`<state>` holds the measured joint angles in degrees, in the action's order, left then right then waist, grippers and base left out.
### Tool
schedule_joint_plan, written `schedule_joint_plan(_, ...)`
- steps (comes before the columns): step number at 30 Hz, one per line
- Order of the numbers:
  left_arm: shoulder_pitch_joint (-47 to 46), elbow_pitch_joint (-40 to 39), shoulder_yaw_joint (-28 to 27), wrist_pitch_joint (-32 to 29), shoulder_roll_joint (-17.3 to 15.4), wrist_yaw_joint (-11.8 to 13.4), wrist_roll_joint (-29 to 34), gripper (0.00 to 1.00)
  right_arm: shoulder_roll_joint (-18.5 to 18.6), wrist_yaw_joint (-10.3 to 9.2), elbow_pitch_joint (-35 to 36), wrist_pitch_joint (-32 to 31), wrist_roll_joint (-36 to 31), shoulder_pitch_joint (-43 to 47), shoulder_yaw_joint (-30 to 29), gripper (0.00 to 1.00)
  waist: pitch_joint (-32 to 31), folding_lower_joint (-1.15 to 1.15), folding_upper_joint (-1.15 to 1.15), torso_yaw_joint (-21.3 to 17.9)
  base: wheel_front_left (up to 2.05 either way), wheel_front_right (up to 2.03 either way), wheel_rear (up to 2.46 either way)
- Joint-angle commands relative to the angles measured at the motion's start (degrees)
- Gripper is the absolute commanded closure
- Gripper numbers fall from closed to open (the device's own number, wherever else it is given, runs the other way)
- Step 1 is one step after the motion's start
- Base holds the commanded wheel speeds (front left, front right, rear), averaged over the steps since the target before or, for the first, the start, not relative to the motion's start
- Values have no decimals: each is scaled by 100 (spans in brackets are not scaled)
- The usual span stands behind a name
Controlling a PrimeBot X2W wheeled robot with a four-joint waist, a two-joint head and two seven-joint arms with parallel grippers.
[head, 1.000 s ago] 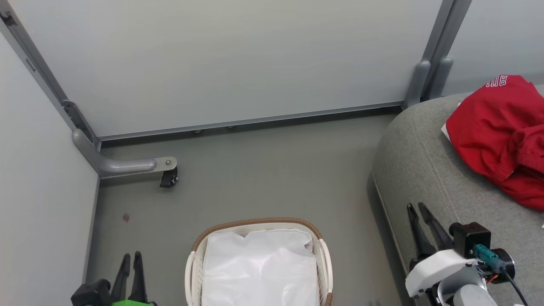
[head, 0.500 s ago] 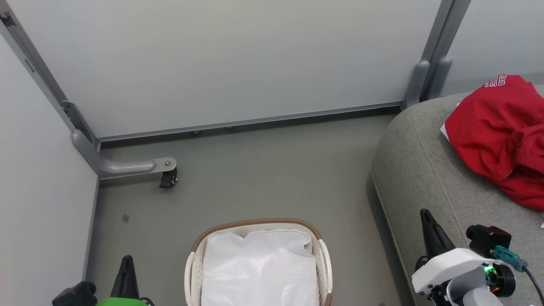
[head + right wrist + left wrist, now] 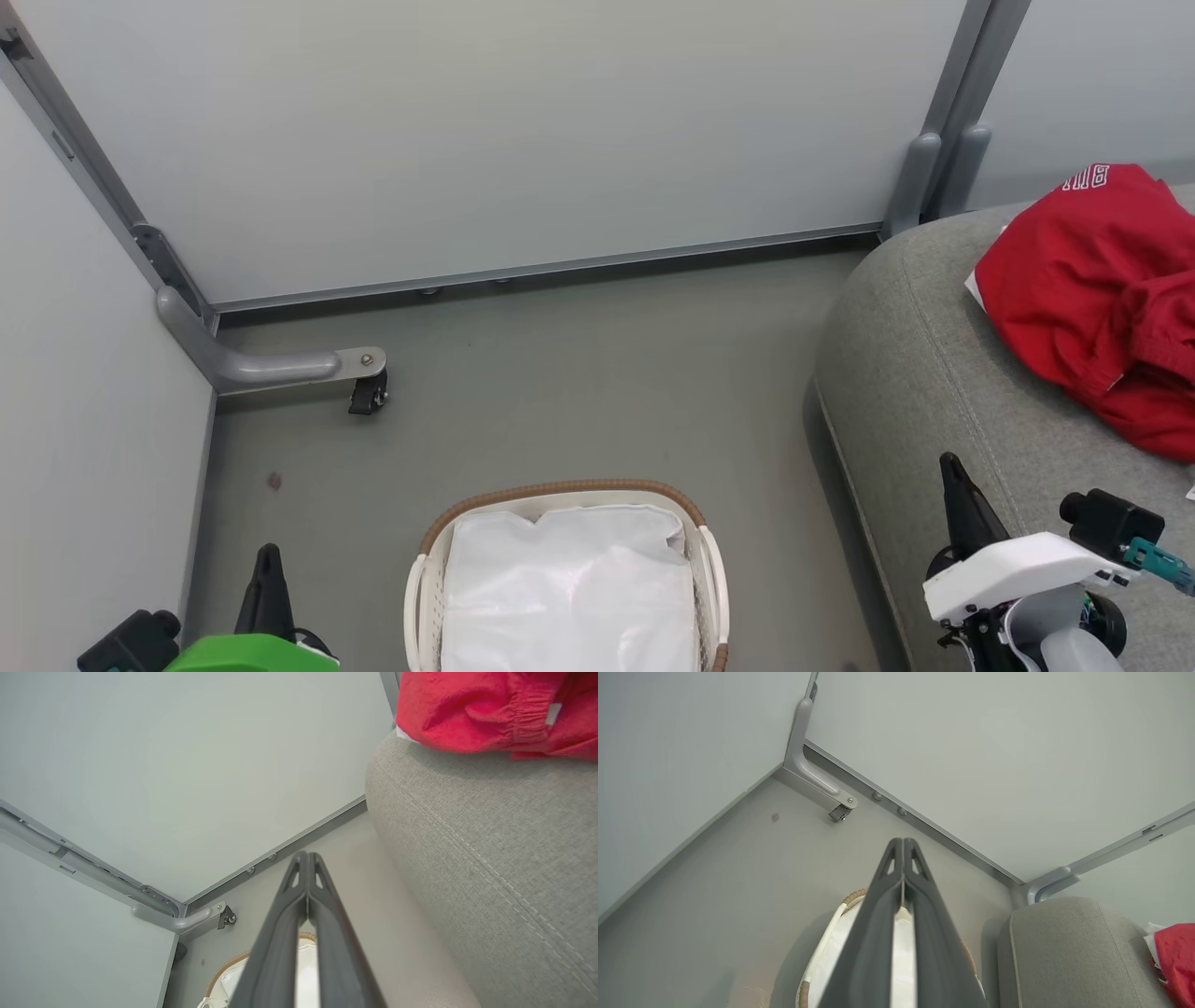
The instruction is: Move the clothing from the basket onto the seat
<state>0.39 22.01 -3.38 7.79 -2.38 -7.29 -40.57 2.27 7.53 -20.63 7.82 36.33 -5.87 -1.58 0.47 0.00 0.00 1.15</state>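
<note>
The red clothing (image 3: 1102, 299) lies bunched on the grey seat (image 3: 934, 373) at the right; the same clothing (image 3: 490, 709) and seat (image 3: 490, 835) fill the right wrist view's upper right. The white basket (image 3: 425, 579) with its brown rim stands on the floor at bottom centre, only its white liner cloth (image 3: 569, 597) showing inside. My left gripper (image 3: 269, 560) is shut and empty at the lower left, beside the basket. My right gripper (image 3: 950, 467) is shut and empty over the seat's front edge. In both wrist views the fingers (image 3: 903, 842) (image 3: 307, 855) press together.
Pale partition walls close off the back and left. A grey bracket with a black caster (image 3: 369, 392) juts from the left corner onto the floor. A grey post (image 3: 920, 177) stands behind the seat. Bare grey floor (image 3: 579, 373) lies between basket, walls and seat.
Both grippers have shut from partly open. The left arm has shifted slightly left in the head view, the right one drifting right. The clothing and basket have not moved.
</note>
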Motion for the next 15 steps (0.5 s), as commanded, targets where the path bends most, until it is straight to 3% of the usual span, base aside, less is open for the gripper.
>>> schedule_joint_plan(1, -192, -116, -25, -41, -33, -8, -205, 100, 36, -2, 115, -50, 208, -67, -34, 100, 0, 0, 0, -1, 0, 0, 0)
schedule_joint_plan(15, -304, -264, -90, -330, -40, -12, -1239, 100, 45, -3, 235, -339, 1330, -66, -133, 100, -5, 0, 0, -18, 0, 0, 0)
